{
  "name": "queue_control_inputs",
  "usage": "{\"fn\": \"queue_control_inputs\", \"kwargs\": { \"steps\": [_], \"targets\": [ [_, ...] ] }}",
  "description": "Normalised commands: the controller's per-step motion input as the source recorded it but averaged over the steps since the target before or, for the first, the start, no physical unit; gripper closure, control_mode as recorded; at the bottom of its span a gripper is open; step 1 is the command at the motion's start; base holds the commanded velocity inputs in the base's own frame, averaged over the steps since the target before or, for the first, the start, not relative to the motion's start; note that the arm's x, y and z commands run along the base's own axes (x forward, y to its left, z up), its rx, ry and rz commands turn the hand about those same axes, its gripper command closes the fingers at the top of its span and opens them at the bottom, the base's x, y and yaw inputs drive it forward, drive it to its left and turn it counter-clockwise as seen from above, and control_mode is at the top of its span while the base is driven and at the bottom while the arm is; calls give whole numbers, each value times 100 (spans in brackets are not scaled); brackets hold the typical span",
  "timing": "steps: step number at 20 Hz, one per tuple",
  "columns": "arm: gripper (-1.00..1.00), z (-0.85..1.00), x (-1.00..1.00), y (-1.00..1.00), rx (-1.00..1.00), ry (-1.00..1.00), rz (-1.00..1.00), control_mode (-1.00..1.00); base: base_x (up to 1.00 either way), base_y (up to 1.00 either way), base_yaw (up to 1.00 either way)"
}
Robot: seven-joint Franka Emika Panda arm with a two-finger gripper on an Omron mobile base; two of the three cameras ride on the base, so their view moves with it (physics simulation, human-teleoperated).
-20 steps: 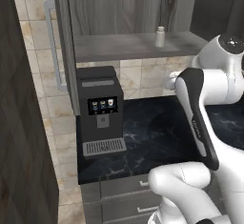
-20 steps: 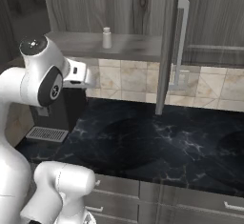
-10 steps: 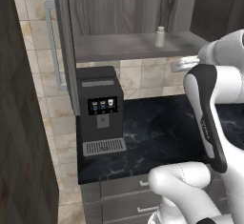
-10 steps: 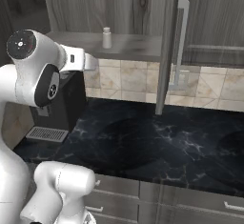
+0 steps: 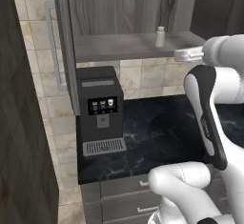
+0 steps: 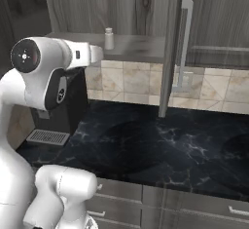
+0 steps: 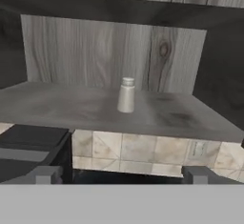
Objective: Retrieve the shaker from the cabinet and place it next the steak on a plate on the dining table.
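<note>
The shaker is a small whitish cylinder with a rounded cap. It stands upright on the grey shelf of the open cabinet, also seen as the shaker and the shaker. My gripper is open, its dark fingertips spread wide with nothing between them. It points at the shaker from a little below shelf height and well short of it. The steak, plate and dining table are out of view.
A black coffee machine stands on the black marbled counter under the shelf's left end. Open cabinet doors with bar handles hang at the door and the door. Tiled wall runs behind; grey drawers sit below.
The arm has lifted the hand up to about shelf height, closer to the cabinet opening. The shaker has not moved.
</note>
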Motion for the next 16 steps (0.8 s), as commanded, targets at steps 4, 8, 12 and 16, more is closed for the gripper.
{"fn": "queue_control_inputs", "kwargs": {
  "steps": [4, 8, 12, 16],
  "targets": [
    [-100, 13, 51, -11, 0, 11, 2, -100, 0, 0, 0],
    [-100, 9, 57, -8, 0, 17, 2, -100, 0, 0, 0],
    [-100, 5, 47, -3, 0, 4, 0, -100, 0, 0, 0],
    [-100, 0, 41, 0, 0, 0, 0, -100, 0, 0, 0]
  ]
}}
